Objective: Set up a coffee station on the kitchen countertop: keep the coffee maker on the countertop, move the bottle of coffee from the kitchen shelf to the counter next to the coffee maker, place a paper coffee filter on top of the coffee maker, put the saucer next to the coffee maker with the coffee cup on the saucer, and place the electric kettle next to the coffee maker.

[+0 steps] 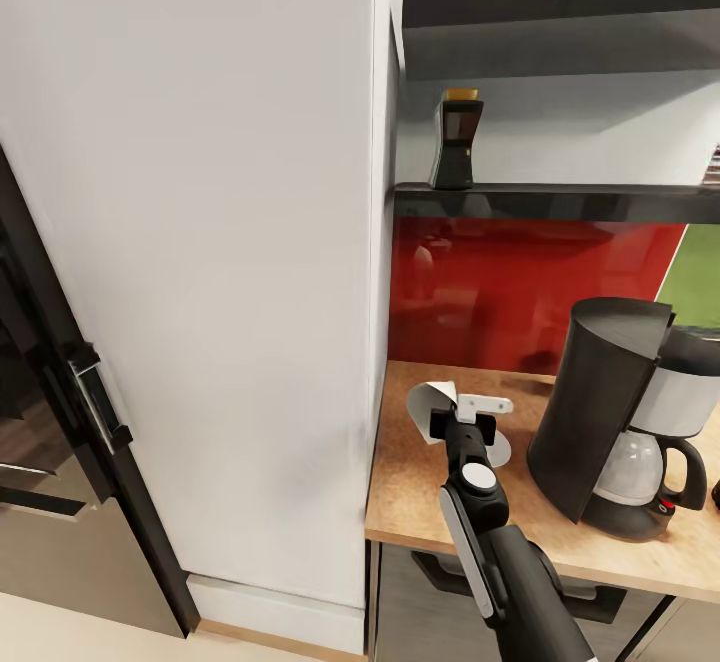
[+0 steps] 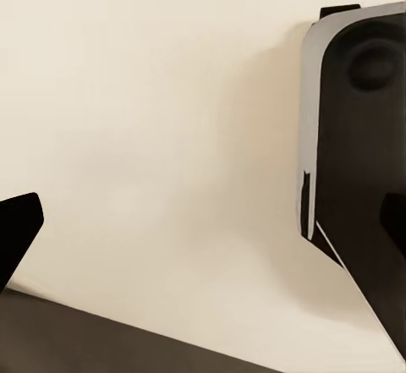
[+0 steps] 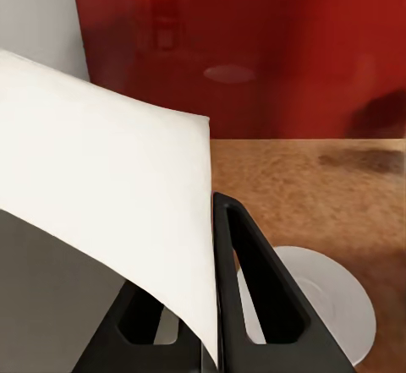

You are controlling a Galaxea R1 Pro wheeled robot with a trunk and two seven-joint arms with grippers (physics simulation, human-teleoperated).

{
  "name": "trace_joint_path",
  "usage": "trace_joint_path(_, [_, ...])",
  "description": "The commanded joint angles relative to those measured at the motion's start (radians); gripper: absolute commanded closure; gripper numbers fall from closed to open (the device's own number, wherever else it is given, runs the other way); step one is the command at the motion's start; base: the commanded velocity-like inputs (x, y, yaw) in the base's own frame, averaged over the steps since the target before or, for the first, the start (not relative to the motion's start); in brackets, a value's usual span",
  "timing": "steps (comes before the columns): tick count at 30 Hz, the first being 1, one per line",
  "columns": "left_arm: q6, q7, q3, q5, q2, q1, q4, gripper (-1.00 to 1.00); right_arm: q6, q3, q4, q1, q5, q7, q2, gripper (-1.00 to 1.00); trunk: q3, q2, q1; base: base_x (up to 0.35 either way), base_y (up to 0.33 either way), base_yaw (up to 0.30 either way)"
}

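Note:
My right gripper point(image 1: 466, 424) is shut on the paper coffee filter point(image 1: 431, 406), a white cone held just above the left part of the countertop point(image 1: 415, 502). In the right wrist view the filter point(image 3: 110, 212) is pinched at the black fingers point(image 3: 254, 293) of the gripper point(image 3: 207, 309). The white saucer point(image 1: 499, 450) point(image 3: 338, 297) lies on the counter beneath and just beyond the gripper. The black coffee maker point(image 1: 620, 422) stands to the right. The bottle of coffee point(image 1: 456, 142) stands on the kitchen shelf point(image 1: 560, 202). My left gripper point(image 2: 203, 229) is open and empty.
A tall white cabinet point(image 1: 200, 242) rises directly left of the counter. A dark oven front point(image 1: 40, 422) sits further left. A second black shelf point(image 1: 560, 2) hangs above the first. The red backsplash point(image 1: 520, 282) closes the back of the counter.

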Motion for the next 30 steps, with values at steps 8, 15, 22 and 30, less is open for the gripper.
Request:
trace_joint_path(8, [-0.217, -0.018, 0.005, -0.009, 0.000, -0.008, -0.031, -1.00, 0.006, 0.003, -0.001, -0.001, 0.000, -0.004, 0.001, 1.00, -0.002, -0.002, 0.001, -0.016, 0.005, 0.000])
trace_joint_path(15, [-0.271, -0.033, 0.004, -0.009, 0.003, -0.042, -0.161, -1.00, 0.007, 0.003, 0.000, -0.001, 0.000, -0.003, 0.001, 1.00, -0.002, -0.002, 0.001, -0.173, 0.118, 0.000])
trace_joint_path(22, [-0.277, -0.133, 0.003, 0.001, 0.008, -0.050, -0.298, -1.00, 0.008, 0.006, 0.001, -0.001, -0.001, -0.003, 0.001, 1.00, -0.002, -0.002, 0.001, -0.021, 0.026, -0.144])
trace_joint_path(30, [-0.291, -0.230, 0.004, 0.055, 0.012, -0.058, -0.320, -1.00, 0.006, 0.035, 0.001, -0.001, -0.001, -0.003, 0.001, 1.00, -0.002, -0.002, 0.001, -0.001, 0.001, -0.290])
